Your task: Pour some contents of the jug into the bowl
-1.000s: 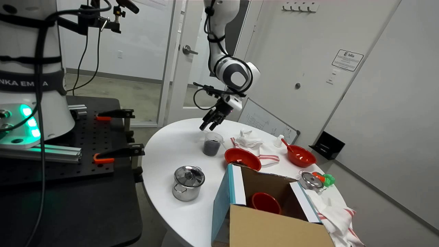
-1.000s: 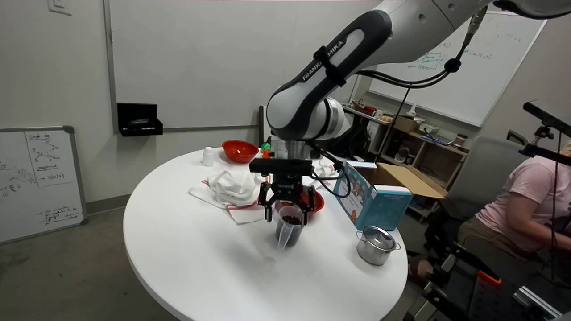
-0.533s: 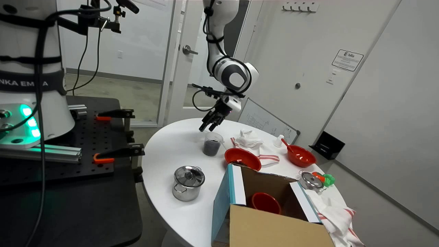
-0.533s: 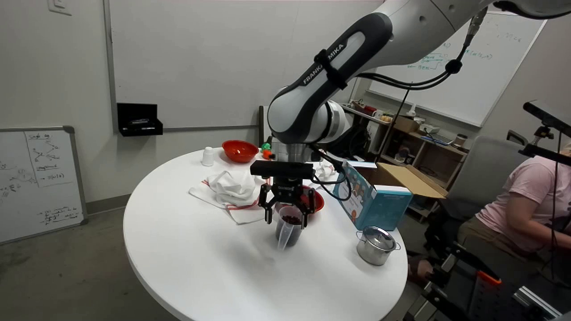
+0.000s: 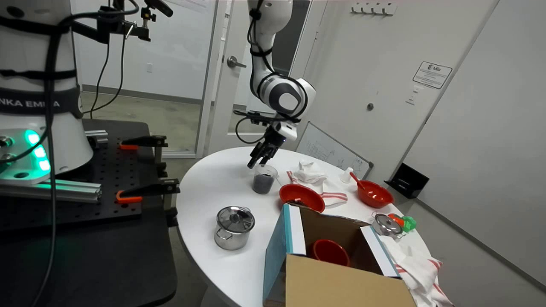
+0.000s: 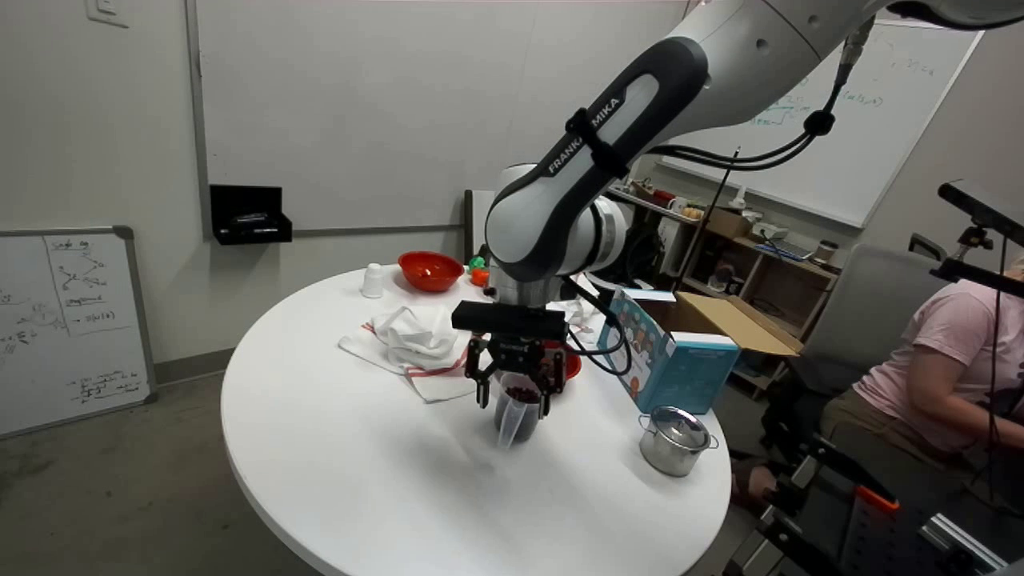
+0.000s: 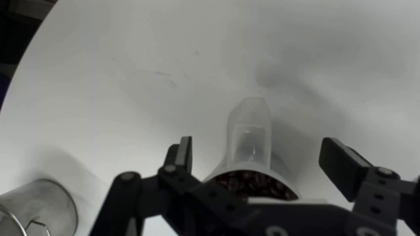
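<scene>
Jug (image 5: 263, 182) – colourless, see-through; contents (image 7: 256, 184) dark red-brown. Bowl (image 5: 306, 193) bright red. Gripper (image 7: 257, 150) black. Pot (image 6: 668, 456) silver. Table (image 6: 376, 480) white. Towel (image 6: 418, 338) white, red stripes. Box (image 6: 696, 380) teal – printed figures on one face, white and brown flaps (image 6: 728, 326).

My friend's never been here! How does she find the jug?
Find the round white table, then the black claw over it. Right by the claw stands the jug with dark red bits inside. Its see-through sides set it apart from the nearby red bowl and metal pot.
</scene>
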Action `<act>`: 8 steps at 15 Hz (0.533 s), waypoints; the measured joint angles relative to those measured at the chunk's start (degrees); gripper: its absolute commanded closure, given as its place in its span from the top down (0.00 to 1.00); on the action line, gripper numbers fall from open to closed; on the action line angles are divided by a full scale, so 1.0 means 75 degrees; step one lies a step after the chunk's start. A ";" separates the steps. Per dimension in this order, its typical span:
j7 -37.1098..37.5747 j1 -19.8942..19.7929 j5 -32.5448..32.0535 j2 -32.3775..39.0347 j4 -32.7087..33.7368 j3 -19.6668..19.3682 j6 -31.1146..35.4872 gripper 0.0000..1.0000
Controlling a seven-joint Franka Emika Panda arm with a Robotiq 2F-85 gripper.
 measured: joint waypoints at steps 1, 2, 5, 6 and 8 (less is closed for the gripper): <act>0.0000 0.0036 -0.0012 0.0000 -0.0049 -0.0018 0.0101 0.58; 0.0000 0.0068 -0.0022 0.0000 -0.0087 -0.0030 0.0182 0.51; 0.0000 0.0131 -0.0057 -0.0001 -0.0163 -0.0049 0.0327 0.28; 0.0000 0.0145 -0.0075 -0.0001 -0.0178 -0.0051 0.0346 0.19; 0.0000 0.0172 -0.0106 -0.0001 -0.0183 -0.0058 0.0347 0.06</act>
